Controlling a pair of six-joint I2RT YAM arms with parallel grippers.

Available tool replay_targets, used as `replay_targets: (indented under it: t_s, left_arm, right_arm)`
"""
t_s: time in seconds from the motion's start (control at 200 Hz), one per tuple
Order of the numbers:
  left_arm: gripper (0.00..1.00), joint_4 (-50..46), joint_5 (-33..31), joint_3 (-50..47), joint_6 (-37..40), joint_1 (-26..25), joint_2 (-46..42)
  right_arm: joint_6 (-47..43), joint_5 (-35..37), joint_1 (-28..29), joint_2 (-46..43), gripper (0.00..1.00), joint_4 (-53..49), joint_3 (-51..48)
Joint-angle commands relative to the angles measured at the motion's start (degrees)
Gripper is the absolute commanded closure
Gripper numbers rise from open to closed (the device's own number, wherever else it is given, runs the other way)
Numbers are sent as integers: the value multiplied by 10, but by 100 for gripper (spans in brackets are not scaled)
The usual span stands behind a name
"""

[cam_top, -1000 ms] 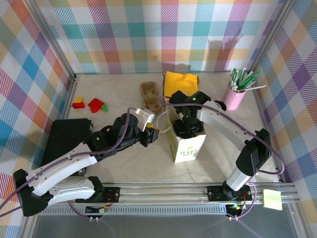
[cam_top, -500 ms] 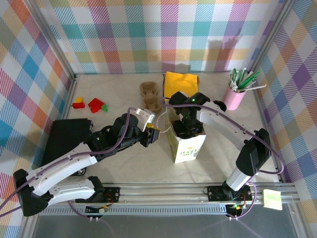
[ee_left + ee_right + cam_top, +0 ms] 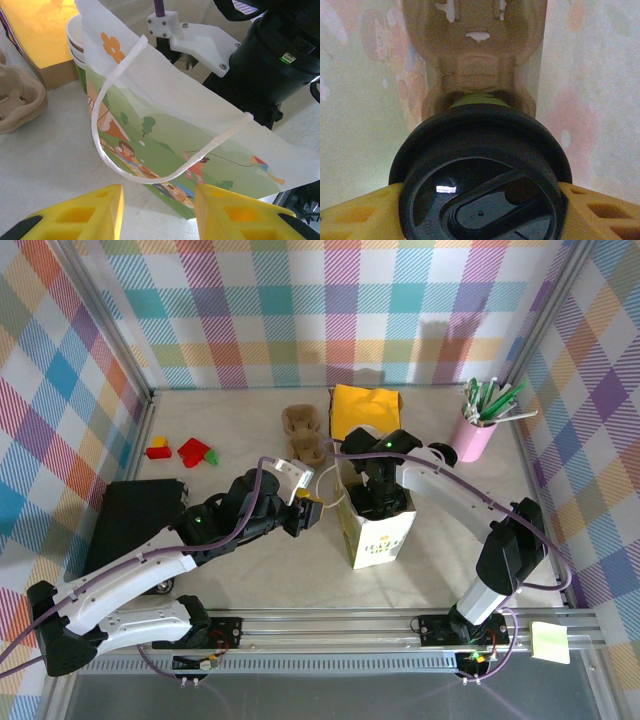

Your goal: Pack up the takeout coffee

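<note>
The left arm is stretching high over the surface (image 3: 300, 570) from the near left corner, its end effector (image 3: 306, 512) holding its yellow fingers apart with nothing between them, facing the looped handle of the printed paper bag (image 3: 378, 535). The right arm is arching over and reaching down into the bag's mouth, its end effector (image 3: 480, 200) gripping the black-lidded takeout coffee (image 3: 480, 160) inside the bag, above a brown pulp tray (image 3: 477, 45).
</note>
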Motion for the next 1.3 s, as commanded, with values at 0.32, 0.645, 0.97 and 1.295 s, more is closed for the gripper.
replay_targets:
  t_s: [0.32,0.645,0.97,1.295]
  left_arm:
    - [58,22,4,-9,-6,5,6]
    - [58,26,7,-7,-6,5,10]
    - [58,27,10,-3,-6,6,15]
    - [58,25,9,-2,-5,6,15]
  right_arm:
    - [11,-8,6,-3,40,9,-16]
    - [10,-9,7,-2,40,9,-16]
    - [9,-7,7,-2,41,11,-21]
    - [9,-9,7,1,41,21,-30]
